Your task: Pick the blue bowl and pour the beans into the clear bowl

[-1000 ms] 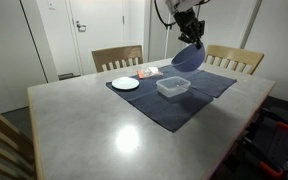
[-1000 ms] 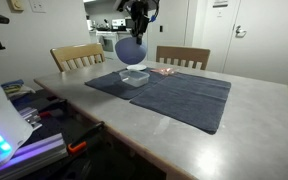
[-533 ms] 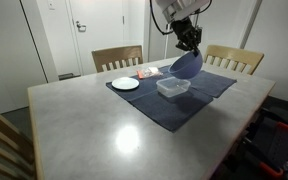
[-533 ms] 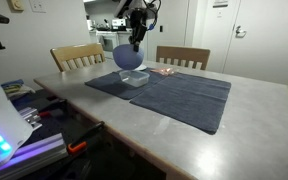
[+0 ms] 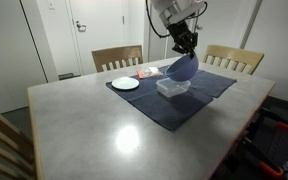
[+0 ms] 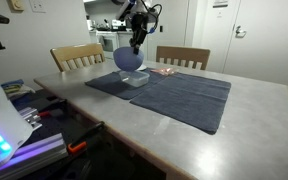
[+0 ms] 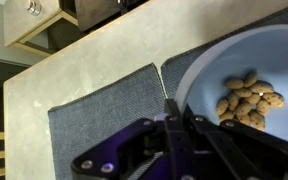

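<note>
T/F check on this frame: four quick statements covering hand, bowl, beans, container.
1. The hand is shut on the rim of the dark-blue round bowl. True.
2. The bowl rests flat on the table. False: it is held tilted above the clear plastic container.
3. Beans lie inside the bowl. True.
4. The container stands on bare tabletop. False: it stands on the dark cloth.

Grey table [image 5: 104, 125], wooden chairs [image 5: 117, 57]

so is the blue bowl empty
No, the wrist view shows a pile of beans lying inside the blue bowl.
</note>
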{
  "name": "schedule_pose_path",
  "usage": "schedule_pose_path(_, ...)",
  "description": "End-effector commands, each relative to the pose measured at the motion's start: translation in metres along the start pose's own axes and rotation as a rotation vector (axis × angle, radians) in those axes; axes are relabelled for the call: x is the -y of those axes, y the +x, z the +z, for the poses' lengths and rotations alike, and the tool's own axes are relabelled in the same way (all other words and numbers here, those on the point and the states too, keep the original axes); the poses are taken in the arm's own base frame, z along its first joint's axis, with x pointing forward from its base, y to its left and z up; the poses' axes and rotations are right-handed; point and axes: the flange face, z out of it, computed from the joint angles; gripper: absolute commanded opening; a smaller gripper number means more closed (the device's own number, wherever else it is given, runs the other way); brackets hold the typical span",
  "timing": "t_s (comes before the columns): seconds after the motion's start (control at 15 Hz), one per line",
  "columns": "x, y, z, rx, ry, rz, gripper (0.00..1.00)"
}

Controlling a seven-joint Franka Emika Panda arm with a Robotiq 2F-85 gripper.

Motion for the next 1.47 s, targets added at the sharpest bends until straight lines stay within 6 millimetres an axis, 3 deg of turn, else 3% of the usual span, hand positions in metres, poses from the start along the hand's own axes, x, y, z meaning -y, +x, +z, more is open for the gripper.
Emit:
schedule_pose_path(0.0, -0.004, 0.004, -0.008, 0.060, 0.001, -0.028, 0.01)
schedule_pose_path(0.6, -0.014, 0.004, -0.012, 0.169, -0.039, -0.070, 0.01)
schedule_pose_path(1.4, -0.009, 0.035, 0.002, 0.282, -0.059, -0.144, 0.01)
